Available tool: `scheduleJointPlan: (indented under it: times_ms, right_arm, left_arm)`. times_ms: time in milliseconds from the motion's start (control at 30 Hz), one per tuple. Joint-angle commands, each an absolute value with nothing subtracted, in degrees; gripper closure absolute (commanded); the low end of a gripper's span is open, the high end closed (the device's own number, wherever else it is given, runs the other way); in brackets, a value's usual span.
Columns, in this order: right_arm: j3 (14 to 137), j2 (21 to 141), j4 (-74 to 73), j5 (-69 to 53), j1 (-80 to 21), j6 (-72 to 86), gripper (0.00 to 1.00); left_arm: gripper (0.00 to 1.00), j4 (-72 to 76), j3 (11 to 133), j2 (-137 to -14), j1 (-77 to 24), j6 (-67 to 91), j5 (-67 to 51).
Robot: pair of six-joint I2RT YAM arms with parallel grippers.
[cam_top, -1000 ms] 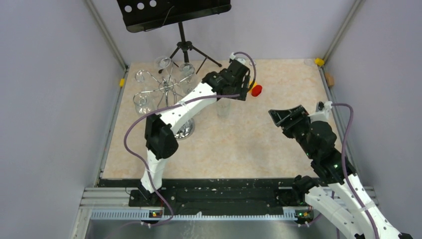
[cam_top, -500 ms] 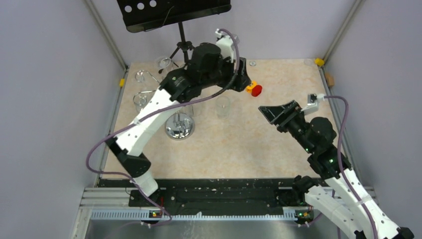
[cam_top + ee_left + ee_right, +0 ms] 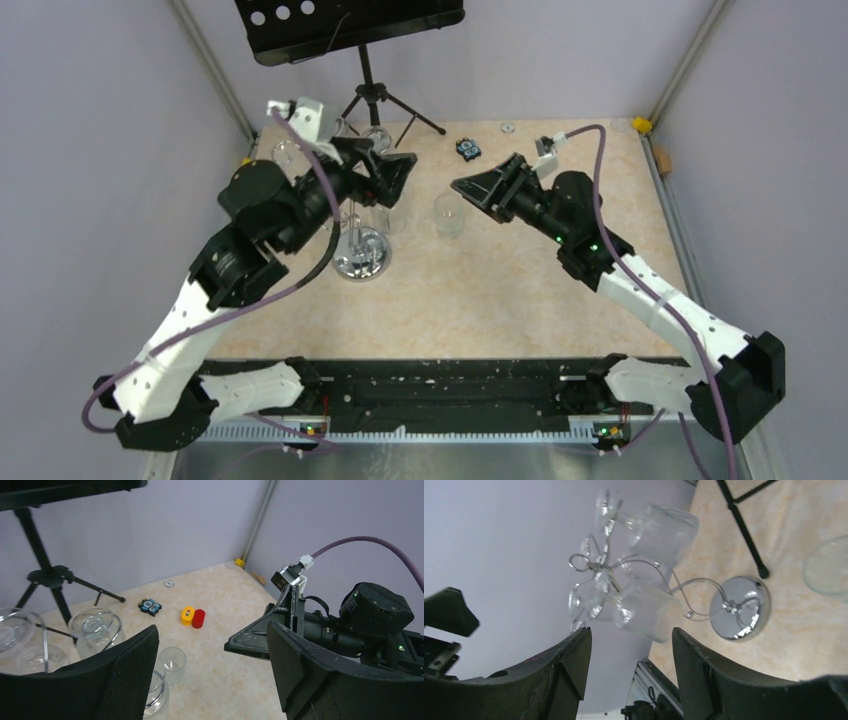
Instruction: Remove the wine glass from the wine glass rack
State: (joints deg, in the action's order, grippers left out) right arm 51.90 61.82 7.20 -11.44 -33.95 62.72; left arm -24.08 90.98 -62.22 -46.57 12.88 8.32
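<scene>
One wine glass (image 3: 95, 629) just beside open left pincer (image 3: 211, 636)

Plain pale lilac walls (image 3: 100, 200) close in the left, far and right sides, evenly lit, with no hard shadows. Bare aluminium posts (image 3: 690, 60) run up both far corners. On the beige speckled tabletop (image 3: 480, 300), a black tripod music stand (image 3: 372, 95) stands at the far edge, left of centre. A black mounting rail (image 3: 450, 385) spans the near edge.

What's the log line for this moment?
left gripper: open, empty, by wine glass rack | right gripper: open, empty, aimed at rack | wine glasses: hanging on rack, none gripped
</scene>
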Motion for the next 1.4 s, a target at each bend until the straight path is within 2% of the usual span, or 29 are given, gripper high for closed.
scheduleJointPlan:
  times_ms: [0, 100, 133, 167, 300, 500, 1033, 1100, 1267, 1367]
  right_arm:
    - [64.0, 69.6, 11.8, -10.0, -37.6, 63.0, 0.39]
    - [69.5, 75.8, 11.2, -8.8, -38.8, 63.0, 0.39]
    - [71.5, 77.9, 10.3, -8.3, -39.2, 62.8, 0.42]
    - [73.0, 79.5, 10.0, -8.1, -39.6, 62.3, 0.49]
    - [79.7, 86.3, 6.5, -7.5, -41.3, 60.0, 0.59]
    - [83.5, 90.9, 4.5, -7.0, -43.3, 59.5, 0.54]
    - [76.2, 87.9, 13.6, -11.5, -43.4, 65.5, 0.49]
    - [75.8, 87.8, 14.1, -12.3, -43.4, 66.0, 0.5]
    - [75.0, 86.7, 14.7, -12.8, -43.4, 66.2, 0.64]
    - [74.9, 86.1, 15.1, -13.2, -43.4, 66.3, 0.67]
  left_arm:
    - [0.17, -17.1, 85.7, -57.2, -46.6, 9.7, 18.5]
    - [0.17, -19.2, 84.0, -55.1, -46.6, 8.9, 23.3]
    - [0.17, -20.1, 83.6, -54.6, -46.6, 8.7, 24.6]
    - [0.17, -20.9, 83.3, -54.2, -46.6, 8.7, 26.1]
    - [0.17, -23.0, 81.9, -52.8, -46.6, 8.6, 30.7]
    - [0.17, -23.9, 82.3, -53.1, -46.6, 8.8, 33.1]
    - [0.17, -24.7, 81.5, -53.9, -46.6, 8.4, 33.6]
    - [0.17, -24.8, 81.4, -54.0, -46.7, 8.3, 33.6]
    - [0.16, -24.4, 80.9, -54.3, -46.7, 8.5, 33.5]
    - [0.16, -24.6, 80.9, -54.6, -46.6, 8.7, 33.3]
